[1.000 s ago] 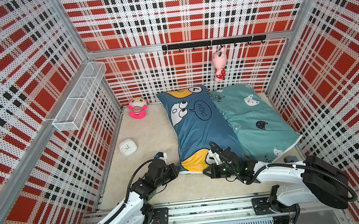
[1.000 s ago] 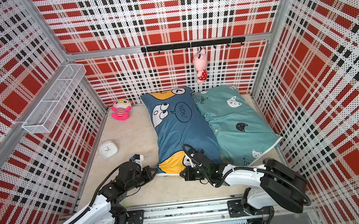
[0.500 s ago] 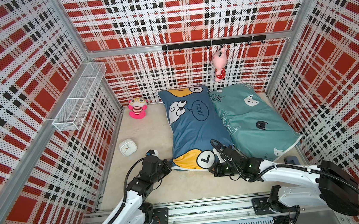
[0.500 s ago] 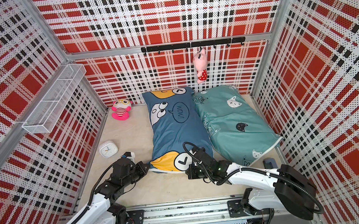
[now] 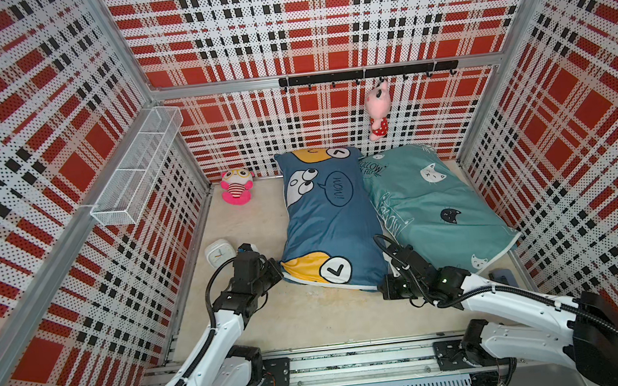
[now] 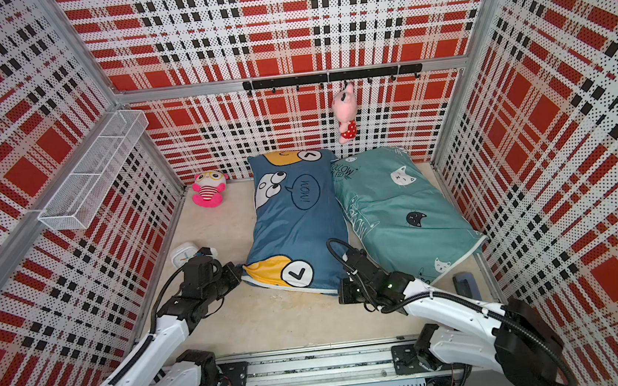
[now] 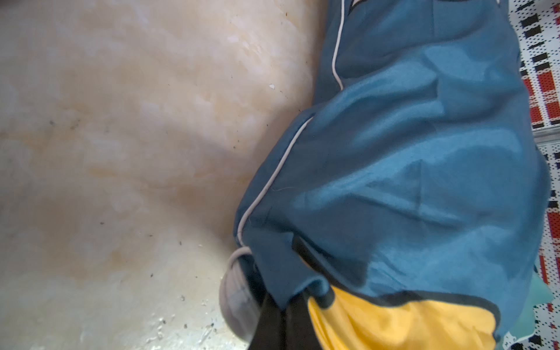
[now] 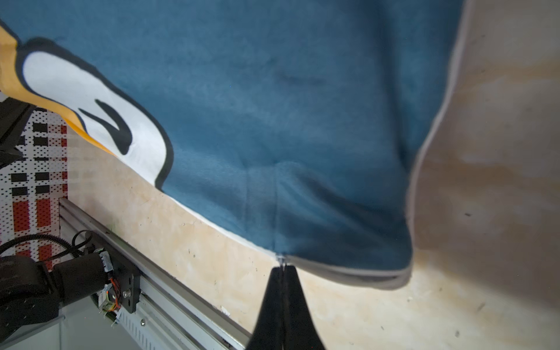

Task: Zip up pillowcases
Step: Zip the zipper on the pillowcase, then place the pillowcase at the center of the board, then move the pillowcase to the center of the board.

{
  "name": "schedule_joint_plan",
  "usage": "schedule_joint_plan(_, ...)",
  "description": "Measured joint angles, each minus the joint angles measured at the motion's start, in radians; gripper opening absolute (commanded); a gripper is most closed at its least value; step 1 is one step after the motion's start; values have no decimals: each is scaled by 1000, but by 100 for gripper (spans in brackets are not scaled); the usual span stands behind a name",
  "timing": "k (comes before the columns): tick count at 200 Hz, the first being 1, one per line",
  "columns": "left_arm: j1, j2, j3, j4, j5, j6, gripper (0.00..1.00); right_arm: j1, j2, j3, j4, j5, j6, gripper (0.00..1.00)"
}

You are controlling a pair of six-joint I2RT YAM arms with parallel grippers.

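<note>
Beige worktop (image 5: 311,317), plaid walls (image 5: 284,30). The blue pillowcase (image 5: 329,223) lies centre, touching the teal pillowcase (image 5: 428,205). Left end effector (image 5: 279,273) pinches its near corner, and right end effector (image 8: 282,269), tips pressed together, nips its near hem.

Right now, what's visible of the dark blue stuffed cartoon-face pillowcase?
The dark blue stuffed pillowcase is soft-looking fabric printed with cartoon faces, yellow patches and a "WOW!" bubble, with pale piping along its edges. It lies on the beige floor, one long side against the teal cat-print pillowcase. The left gripper is shut on its near corner by a yellow patch. The right gripper is shut on the piped near short edge.
</note>
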Motion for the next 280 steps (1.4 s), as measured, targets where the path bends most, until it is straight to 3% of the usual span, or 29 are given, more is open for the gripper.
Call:
schedule_joint_plan(117, 59, 30, 6, 8, 10, 42, 0, -71, -23, -51, -101, 27, -29, 0)
schedule_joint_plan(130, 55, 30, 6, 8, 8, 42, 0, -71, -36, -37, -116, 25, -40, 21)
schedule_joint_plan(136, 47, 29, 6, 8, 2, 42, 1, -72, -43, -19, -138, 29, -50, 39)
schedule_joint_plan(151, 29, 23, 12, 2, -18, 47, 37, -82, -59, 55, -198, 41, -83, 75)
schedule_joint_plan(161, 23, 15, 30, -17, -29, 50, 55, -102, -71, 119, -229, 41, -107, 98)
schedule_joint_plan(180, 24, 10, 116, -55, -63, 77, 77, -218, -104, 224, -269, 14, -174, 100)
schedule_joint_plan(201, 24, 10, 233, -71, -105, 128, 90, -414, -98, 327, -317, -18, -261, 100)
schedule_joint_plan(228, 24, 17, 300, -43, -143, 170, 97, -701, 41, 480, -330, -36, -365, 100)
schedule_joint_plan(251, 16, 50, 291, -2, -153, 178, 100, -927, 243, 591, -251, -42, -428, 100)
schedule_joint_plan(280, -13, 83, 261, 46, -153, 176, 100, -1086, 553, 771, -132, -61, -466, 100)
